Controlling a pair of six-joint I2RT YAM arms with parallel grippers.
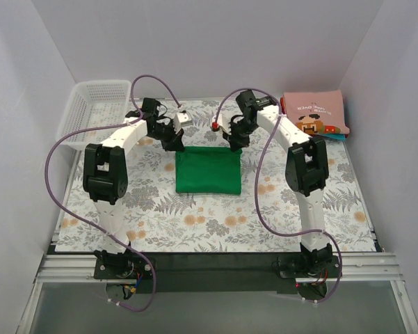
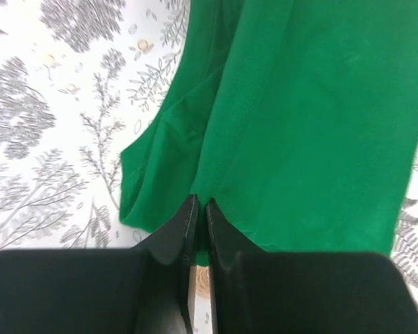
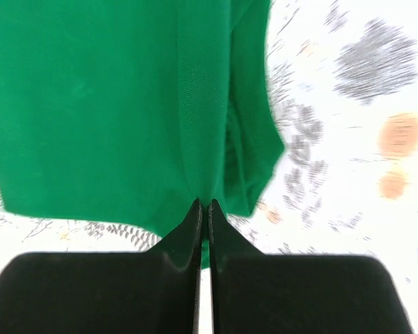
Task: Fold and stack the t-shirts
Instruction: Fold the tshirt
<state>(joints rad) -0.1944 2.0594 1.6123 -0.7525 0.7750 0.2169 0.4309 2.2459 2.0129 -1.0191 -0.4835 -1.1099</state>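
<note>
The table with its fern-and-flower cover fills my overhead view, boxed in by white walls on three sides. There is bare cover in front of the shirt, towards the arm bases, and to both sides of it.

One white mesh basket sits at the far left corner, against the wall.

I count four shirts. The green t-shirt lies folded into a rectangle at the middle of the table, well apart from every edge. The pink t-shirt, graphic up, lies folded at the far right corner. Slivers of the red and teal t-shirts poke out beneath it.

Two arms reach in. The left gripper is at the far left corner of the green shirt and the right gripper at the far right corner.

From overhead I cannot read the jaws, but the wrist cameras show them. On the left gripper the fingers are pressed together, nipping the green t-shirt at its edge, and a crease runs away from the tips. The right gripper is likewise closed on the green t-shirt. That picture is blurred. Neither wrist view shows the basket or the other shirts.
</note>
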